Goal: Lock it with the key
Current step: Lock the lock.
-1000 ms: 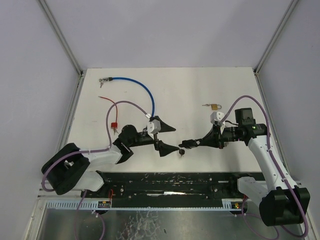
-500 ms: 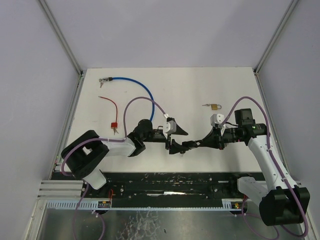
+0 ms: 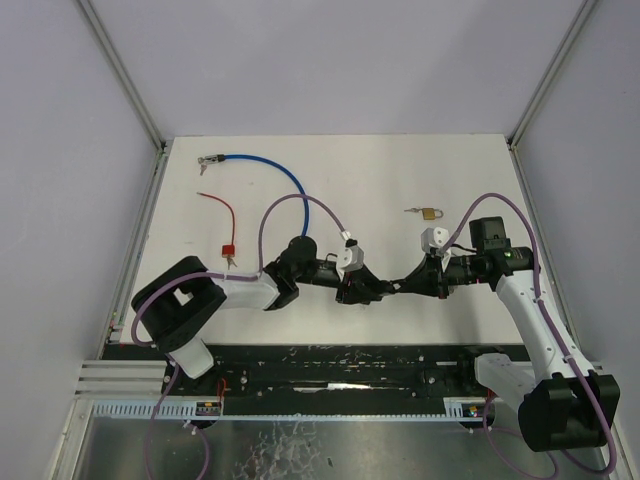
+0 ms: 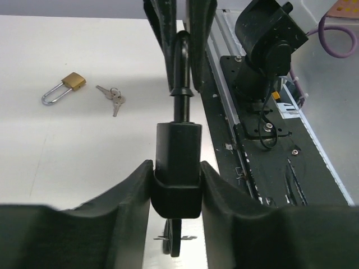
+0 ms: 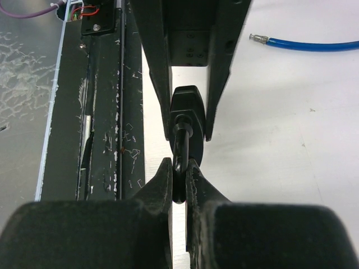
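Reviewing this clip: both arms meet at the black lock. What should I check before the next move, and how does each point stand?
1. Right gripper shut on the shackle: ok.
2. Left gripper fingers against both sides of the black lock: ok.
3. Lock in line between the two grippers, not skewed: ok.
4. Key in the black lock: cannot tell; something thin hangs below its body in the left wrist view.
5. Shackle pressed home or open: cannot tell, the right fingers hide it.
6. Loose keys lie beside the brass lock, apart from it and away from both grippers: ok.
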Controlling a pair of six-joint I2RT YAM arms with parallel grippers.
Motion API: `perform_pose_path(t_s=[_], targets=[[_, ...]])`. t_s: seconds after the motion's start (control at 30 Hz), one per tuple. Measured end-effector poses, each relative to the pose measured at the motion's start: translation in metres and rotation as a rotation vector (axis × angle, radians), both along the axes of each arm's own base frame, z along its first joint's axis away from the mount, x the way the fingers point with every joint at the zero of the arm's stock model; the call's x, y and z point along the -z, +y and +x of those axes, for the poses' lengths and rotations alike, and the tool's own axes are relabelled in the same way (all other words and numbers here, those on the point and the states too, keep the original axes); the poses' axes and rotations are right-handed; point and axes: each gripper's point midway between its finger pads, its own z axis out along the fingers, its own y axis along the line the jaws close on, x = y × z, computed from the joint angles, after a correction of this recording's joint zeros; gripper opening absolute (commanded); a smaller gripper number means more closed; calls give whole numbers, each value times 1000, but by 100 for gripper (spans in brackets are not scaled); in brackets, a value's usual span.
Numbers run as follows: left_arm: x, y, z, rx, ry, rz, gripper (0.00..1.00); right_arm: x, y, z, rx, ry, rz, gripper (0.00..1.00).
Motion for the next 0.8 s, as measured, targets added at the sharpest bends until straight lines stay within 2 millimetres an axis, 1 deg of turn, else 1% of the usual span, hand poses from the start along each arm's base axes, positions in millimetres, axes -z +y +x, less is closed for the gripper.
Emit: perform_pose_path(t_s=[0.03,0.1,0.13,0.17,0.5,0.8], targets=[[0,0,-2,12,3,4,18,0,0,0,0,-2,0,0],[1,-1,-3,25,2,12,6,0,0,1,3,-6,-2,0],[1,-2,-3,29,4,16,2,0,-1,2,5,-5,-2,0],[2,-2,-3,36,6,20,1,0,-1,2,6,-6,-4,0],[3,-4,-8,77,38,46,0,2,-2,4,10,-43,-15,0],[7,-2,-13,97,92,59,0,9,0,3,1,-72,5,0]])
